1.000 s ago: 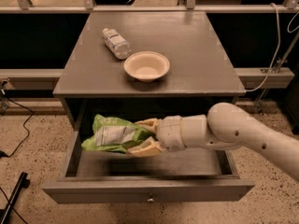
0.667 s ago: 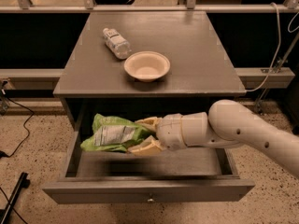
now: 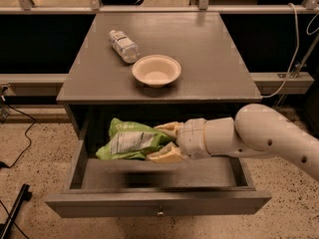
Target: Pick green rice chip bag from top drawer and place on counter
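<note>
The green rice chip bag, lime green with a white-grey label, hangs above the floor of the open top drawer, its shadow on the drawer bottom. My gripper reaches in from the right and is shut on the bag's right end, cream fingers above and below it. The white arm stretches off to the right edge. The grey counter lies above the drawer.
A cream bowl stands near the counter's front middle. A clear plastic water bottle lies on its side behind and left of it. A cable hangs at the right; speckled floor surrounds the cabinet.
The bag and gripper have moved slightly up and to the right; the bag stays held above the drawer floor.
</note>
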Available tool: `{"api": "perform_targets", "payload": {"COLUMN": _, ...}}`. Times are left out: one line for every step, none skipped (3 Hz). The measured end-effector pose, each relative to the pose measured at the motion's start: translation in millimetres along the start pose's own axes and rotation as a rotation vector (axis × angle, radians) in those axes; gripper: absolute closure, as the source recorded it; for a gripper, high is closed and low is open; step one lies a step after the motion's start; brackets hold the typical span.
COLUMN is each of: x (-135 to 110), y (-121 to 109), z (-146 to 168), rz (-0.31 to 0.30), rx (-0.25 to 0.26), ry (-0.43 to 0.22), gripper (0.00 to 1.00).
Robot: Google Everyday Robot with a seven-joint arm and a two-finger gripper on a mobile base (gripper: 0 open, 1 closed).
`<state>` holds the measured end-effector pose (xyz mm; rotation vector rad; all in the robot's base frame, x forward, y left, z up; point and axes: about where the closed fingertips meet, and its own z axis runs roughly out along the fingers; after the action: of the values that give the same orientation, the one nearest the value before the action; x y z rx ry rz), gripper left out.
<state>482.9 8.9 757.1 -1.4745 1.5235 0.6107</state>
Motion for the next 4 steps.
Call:
{"api": "perform_targets", "payload": {"x": -2.0, "y": -12.2, "z": -64.9, "rz": -0.042, "rx": 0.097, "ry": 0.085, "gripper": 1.00}}
{"api": "perform_targets", "payload": {"x": 10.0, "y": -40.8, "z": -141.3, "rz": -0.012, "rx": 0.230, "ry": 0.145, "gripper": 1.00}}
{"api": "perform_targets", "payload": {"x": 10.0, "y": -40.8, "z": -141.3, "rz": -0.012, "rx": 0.230, "ry": 0.145, "gripper": 1.00}}
{"api": "perform_targets", "payload": {"x": -3.4, "y": -50.5, "z": -146.6, "rz": -0.045, "rx": 0.244, "ry": 0.175, "gripper": 1.00}}
